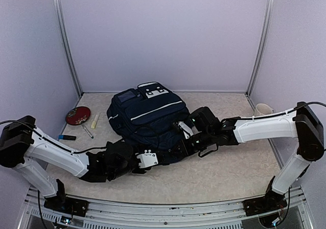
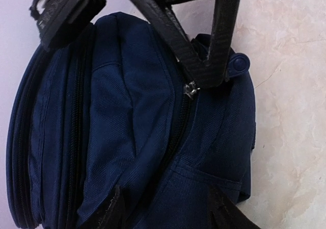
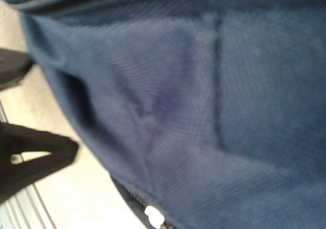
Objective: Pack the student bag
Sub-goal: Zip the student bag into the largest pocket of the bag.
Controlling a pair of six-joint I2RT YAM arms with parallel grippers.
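While student bag [image 1: 145, 114] lies flat, jaws alongside

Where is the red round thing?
In the top view, the red round dish lies on the table's far left, just left of the student bag, beside some pens.

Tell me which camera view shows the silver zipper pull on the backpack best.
The left wrist view: the zipper pull sits sharp and close against the navy student bag, just under the right claw. The top external view shows the whole bag, but the pull is too small to find. The right wrist view is mostly blurred fabric.
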